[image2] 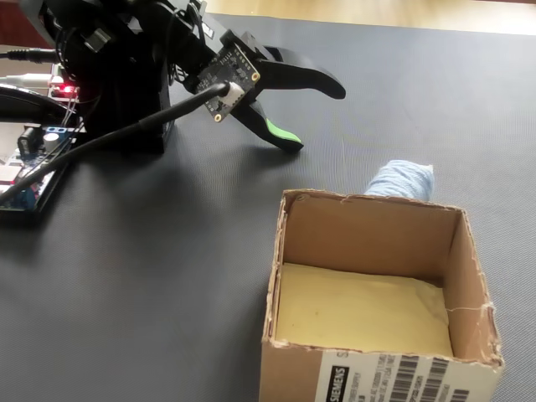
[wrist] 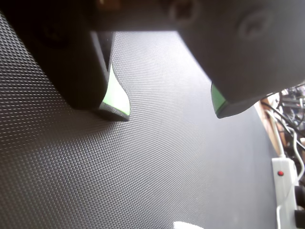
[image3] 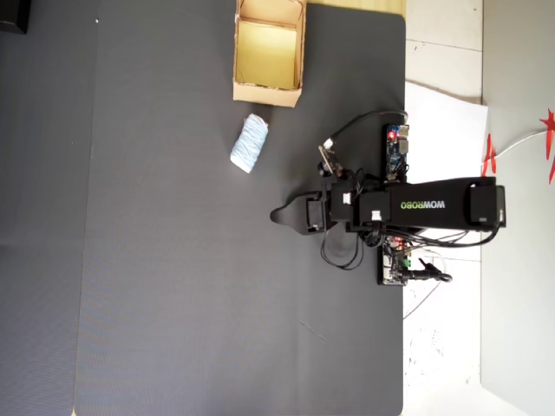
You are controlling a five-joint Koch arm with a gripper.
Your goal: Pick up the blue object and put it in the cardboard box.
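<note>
Dark dimpled mat (image3: 173,286) on table

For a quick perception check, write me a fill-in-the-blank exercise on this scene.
1. The tool is ____, gripping nothing.
2. The blue object lies on the mat, ____ the cardboard box.
3. The inside of the box is coloured ____.

Missing words: open; outside; yellow

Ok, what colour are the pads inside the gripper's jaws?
Bright green pads, clearest in the wrist view.
</note>
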